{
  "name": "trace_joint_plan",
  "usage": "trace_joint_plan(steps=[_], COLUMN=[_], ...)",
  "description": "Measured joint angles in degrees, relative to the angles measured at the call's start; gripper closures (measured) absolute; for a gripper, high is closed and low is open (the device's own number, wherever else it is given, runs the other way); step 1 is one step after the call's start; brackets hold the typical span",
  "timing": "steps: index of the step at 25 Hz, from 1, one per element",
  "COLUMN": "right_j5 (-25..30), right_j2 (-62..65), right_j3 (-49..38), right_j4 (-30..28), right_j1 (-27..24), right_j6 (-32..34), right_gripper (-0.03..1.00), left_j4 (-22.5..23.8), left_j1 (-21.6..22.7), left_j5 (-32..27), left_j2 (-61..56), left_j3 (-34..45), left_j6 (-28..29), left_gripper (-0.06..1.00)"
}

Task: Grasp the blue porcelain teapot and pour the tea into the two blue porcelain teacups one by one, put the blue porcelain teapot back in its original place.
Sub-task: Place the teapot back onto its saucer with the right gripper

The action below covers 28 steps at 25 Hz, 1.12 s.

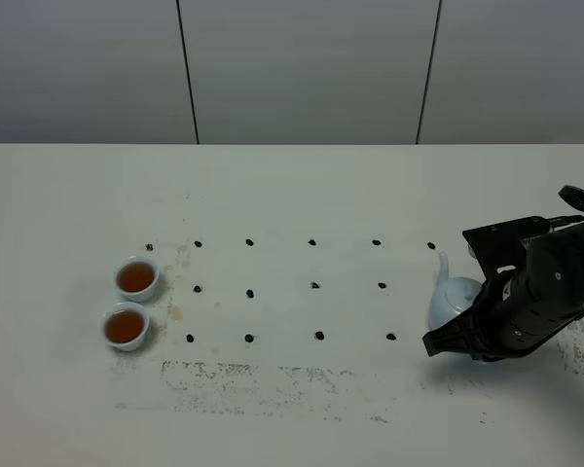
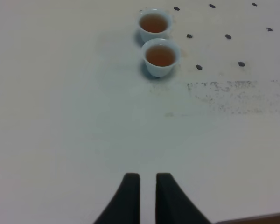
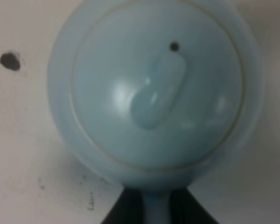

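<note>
The blue porcelain teapot (image 1: 451, 300) stands upright on the white table at the right, with its spout towards the left. In the right wrist view I look down on its lid and knob (image 3: 154, 93). My right gripper (image 3: 156, 209) is closed around the loop handle, with one dark finger on each side; its arm (image 1: 526, 302) covers the pot's right side. The two blue porcelain teacups (image 1: 136, 277) (image 1: 126, 326) stand side by side at the left, and both hold reddish-brown tea (image 2: 154, 22) (image 2: 160, 56). My left gripper (image 2: 147, 182) is empty and almost closed, well short of the cups.
A grid of small black dots (image 1: 250, 292) marks the table between the cups and the teapot. A band of dark smudges (image 1: 253, 375) lies nearer the front edge. A grey panelled wall (image 1: 302, 68) stands behind the table.
</note>
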State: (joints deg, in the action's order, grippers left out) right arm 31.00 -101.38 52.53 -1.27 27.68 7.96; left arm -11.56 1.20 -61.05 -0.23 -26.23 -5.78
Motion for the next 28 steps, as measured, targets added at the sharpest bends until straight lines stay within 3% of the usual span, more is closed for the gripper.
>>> trace_joint_plan(steps=[10, 19, 28], right_j5=[0.0, 0.2, 1.6], right_j2=[0.0, 0.0, 4.8], right_j3=[0.0, 0.0, 0.0], right_j4=[0.3, 0.7, 0.9], right_j1=[0.0, 0.0, 0.0], right_j6=[0.0, 0.0, 0.0], right_gripper=[0.91, 0.7, 0.67], left_j4=[0.0, 0.0, 0.0], left_j1=[0.0, 0.0, 0.0], left_j5=[0.0, 0.0, 0.0], left_j2=[0.0, 0.0, 0.0], left_j3=[0.0, 0.0, 0.0], left_j6=[0.0, 0.0, 0.0], left_gripper=[0.83, 0.83, 0.83])
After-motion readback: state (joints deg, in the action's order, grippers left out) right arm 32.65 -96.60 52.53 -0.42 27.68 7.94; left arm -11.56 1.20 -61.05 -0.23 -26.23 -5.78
